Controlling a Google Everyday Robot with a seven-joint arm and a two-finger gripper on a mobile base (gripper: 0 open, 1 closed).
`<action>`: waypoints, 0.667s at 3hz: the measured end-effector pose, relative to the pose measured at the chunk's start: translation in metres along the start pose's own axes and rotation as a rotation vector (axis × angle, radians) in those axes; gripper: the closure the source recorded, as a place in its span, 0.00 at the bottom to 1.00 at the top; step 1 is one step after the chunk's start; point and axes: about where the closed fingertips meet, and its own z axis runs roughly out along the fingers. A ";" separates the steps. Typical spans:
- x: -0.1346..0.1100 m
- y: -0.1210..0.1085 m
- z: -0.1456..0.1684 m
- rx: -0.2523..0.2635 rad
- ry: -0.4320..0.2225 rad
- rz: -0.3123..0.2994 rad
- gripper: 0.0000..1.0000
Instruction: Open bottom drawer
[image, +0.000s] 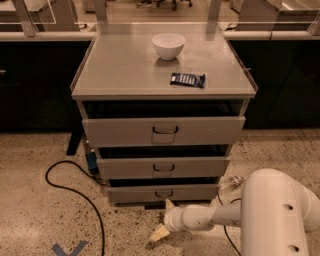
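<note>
The grey metal cabinet (125, 65) has three drawers, all slightly ajar. The bottom drawer (135, 194) is the lowest and shortest, with a small dark wire handle (163, 193) at its centre. My gripper (164, 218) is low over the floor, just below and in front of that handle, on a white arm reaching in from the right. Its fingers are spread apart: one fingertip (169, 203) is near the drawer's lower edge, the other (159, 233) is by the floor. It holds nothing.
A white bowl (168, 45) and a dark snack packet (187, 79) lie on the cabinet top. A black cable (75, 192) loops on the floor at left. My arm's bulky white elbow (275, 215) fills the lower right. Blue tape (70, 249) marks the floor.
</note>
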 end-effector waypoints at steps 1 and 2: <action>-0.003 -0.018 0.034 0.050 -0.017 -0.041 0.00; -0.014 -0.071 0.076 0.169 -0.029 -0.018 0.00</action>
